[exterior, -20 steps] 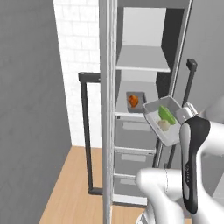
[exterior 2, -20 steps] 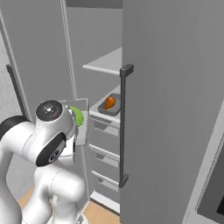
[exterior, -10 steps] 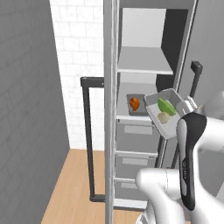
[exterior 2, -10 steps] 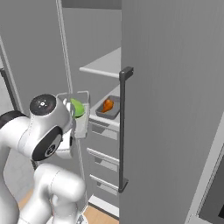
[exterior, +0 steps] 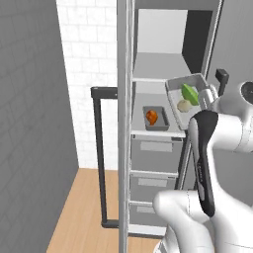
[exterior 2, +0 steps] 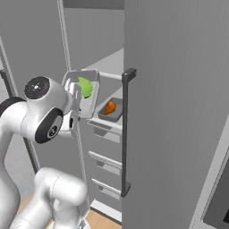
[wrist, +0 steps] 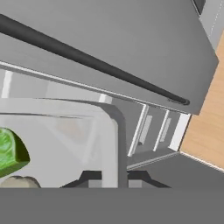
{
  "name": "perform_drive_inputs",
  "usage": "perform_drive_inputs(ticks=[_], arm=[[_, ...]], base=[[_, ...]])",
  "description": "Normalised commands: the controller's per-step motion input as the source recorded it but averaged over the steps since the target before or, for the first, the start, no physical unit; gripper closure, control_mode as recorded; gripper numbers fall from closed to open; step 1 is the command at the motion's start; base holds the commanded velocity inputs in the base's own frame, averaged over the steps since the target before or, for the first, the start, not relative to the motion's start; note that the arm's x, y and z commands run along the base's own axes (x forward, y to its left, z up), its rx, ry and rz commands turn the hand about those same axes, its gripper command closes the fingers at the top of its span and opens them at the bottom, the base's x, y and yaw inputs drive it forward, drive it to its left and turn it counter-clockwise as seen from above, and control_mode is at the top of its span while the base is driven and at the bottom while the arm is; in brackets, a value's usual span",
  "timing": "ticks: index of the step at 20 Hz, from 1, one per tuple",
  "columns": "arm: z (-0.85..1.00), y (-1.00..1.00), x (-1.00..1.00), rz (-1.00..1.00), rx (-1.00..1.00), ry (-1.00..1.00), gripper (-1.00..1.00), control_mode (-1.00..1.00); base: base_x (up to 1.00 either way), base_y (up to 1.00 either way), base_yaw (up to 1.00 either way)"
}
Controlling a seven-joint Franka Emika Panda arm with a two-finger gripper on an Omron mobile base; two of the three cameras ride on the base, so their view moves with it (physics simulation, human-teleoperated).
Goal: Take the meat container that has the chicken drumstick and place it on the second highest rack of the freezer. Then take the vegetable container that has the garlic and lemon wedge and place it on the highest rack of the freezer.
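Pretty flat, even rendered lighting all around, no obvious light source and no glare anywhere. Only soft shading inside the freezer (exterior: pixel 163 64), where the back corner goes dark. Everything's a bit low-res, edges jaggy, no lens distortion.

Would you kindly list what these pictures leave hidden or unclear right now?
- Garlic: in the hand view, cut off by the bottom edge.
- Fingers on the vegetable container: the hand view shows only their tips at its wall.
- Highest rack: in the right base view, mostly behind the container and the freezer door.
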Motion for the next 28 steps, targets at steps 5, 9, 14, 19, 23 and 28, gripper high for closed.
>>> perform_drive_inputs(ticks=[5,9,14,19,23,28], arm=[[0.40,0.00,0.34,-0.15,0.01,-0.13,1.00,-1.00],[0.49,0.00,0.48,-0.09,0.10,-0.04,1.00,-1.00],[0.31,-0.03,0.53,0.00,0.10,0.00,1.00,-1.00],[0.03,0.00,0.38,0.00,0.00,0.02,1.00,-1.00],[0.00,-0.05,0.32,0.00,0.00,0.04,1.00,-1.00],[0.00,-0.08,0.46,0.00,0.00,0.08,1.00,-1.00]], base=[[0.00,0.00,0.00],[0.00,0.00,0.00],[0.00,0.00,0.00],[0.00,0.00,0.00],[0.00,0.00,0.00],[0.00,0.00,0.00]])
